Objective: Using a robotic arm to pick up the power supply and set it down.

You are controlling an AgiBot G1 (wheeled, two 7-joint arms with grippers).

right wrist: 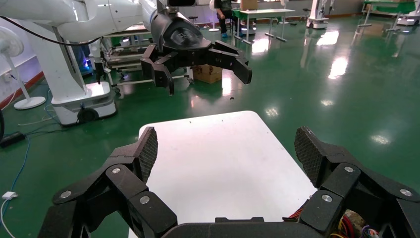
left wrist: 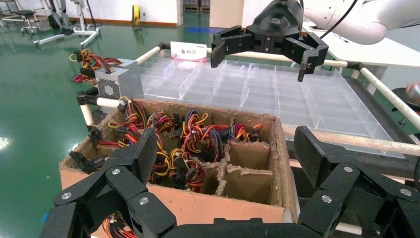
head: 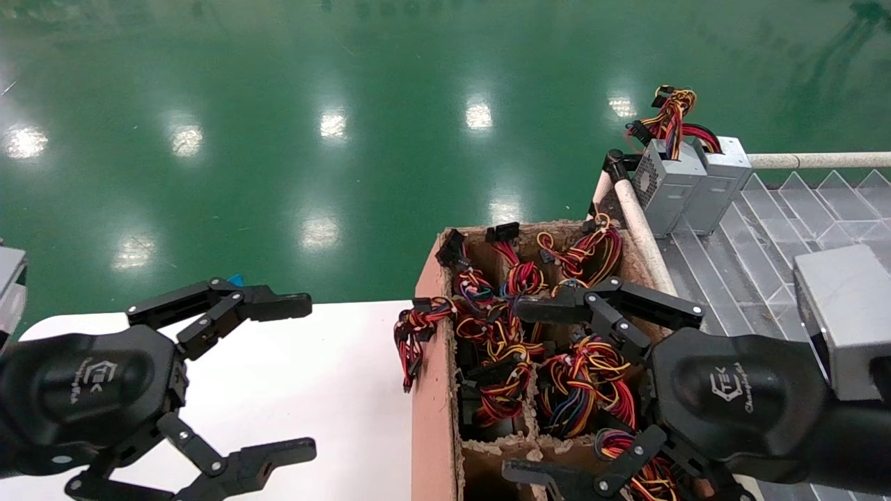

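Note:
My right gripper [head: 515,391] hangs open above a divided cardboard box [head: 428,362], holding nothing. Red, yellow, orange and black wire bundles [head: 585,386] with black plugs stick up from the box's compartments. The power supply bodies under them are hidden, so I cannot tell which one is the task's power supply. My left gripper [head: 311,376] is open and empty over the white table [head: 334,362]. In the left wrist view the box [left wrist: 198,203] lies ahead of the open left gripper [left wrist: 225,153], with the wire bundles [left wrist: 173,148] in it and the right gripper [left wrist: 258,64] beyond. In the right wrist view the open right gripper [right wrist: 225,148] frames the white table [right wrist: 223,158].
Two grey power supply boxes [head: 668,184] [head: 720,181] stand upright in the far corner of a clear divided tray [head: 752,257] right of the cardboard box. A padded rail [head: 644,233] runs between box and tray. Two box compartments [left wrist: 250,171] hold no wires. Green floor lies beyond.

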